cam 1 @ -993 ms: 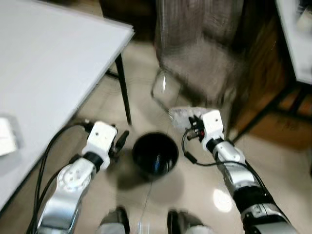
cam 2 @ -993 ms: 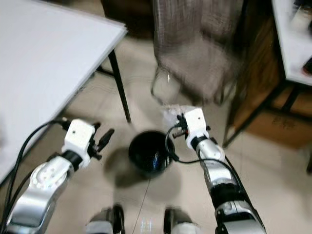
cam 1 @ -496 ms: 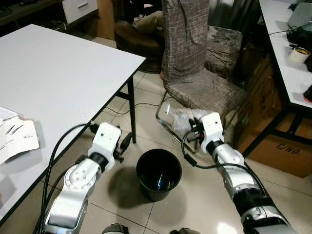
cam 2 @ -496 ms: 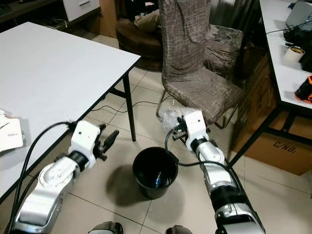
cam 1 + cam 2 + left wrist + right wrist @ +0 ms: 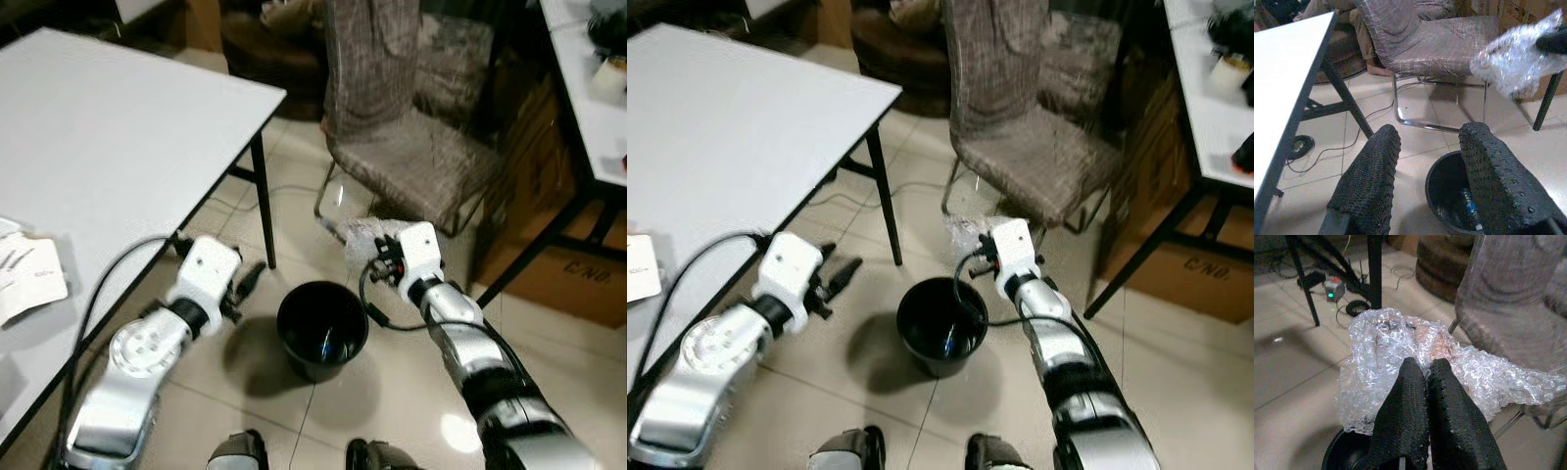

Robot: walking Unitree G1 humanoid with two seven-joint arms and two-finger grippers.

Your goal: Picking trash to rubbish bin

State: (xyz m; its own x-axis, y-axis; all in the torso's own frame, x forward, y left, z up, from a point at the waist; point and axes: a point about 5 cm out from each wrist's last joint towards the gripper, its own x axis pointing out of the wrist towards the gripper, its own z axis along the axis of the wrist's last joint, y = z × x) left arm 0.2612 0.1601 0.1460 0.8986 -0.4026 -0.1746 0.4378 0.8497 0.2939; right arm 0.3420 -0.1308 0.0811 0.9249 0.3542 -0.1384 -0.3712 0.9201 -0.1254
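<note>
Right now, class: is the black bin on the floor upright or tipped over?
Upright. The bin stands on the tiles, its round mouth facing up, with some trash visible inside.

My two head cameras look forward and down from above my arms, taking in nearly the same floor area. Both show the black rubbish bin (image 5: 321,328) between my left gripper (image 5: 247,282) and my right gripper (image 5: 972,257), with the white table (image 5: 108,147) beyond my left arm and the chair (image 5: 1019,127) ahead. My left wrist camera sits close behind its two black fingers (image 5: 1369,181), facing past them to the bin, the chair and the bubble wrap (image 5: 1513,56). My right wrist camera looks along its own fingers (image 5: 1415,406), very near the wrap, with the bin's rim just beneath.
</note>
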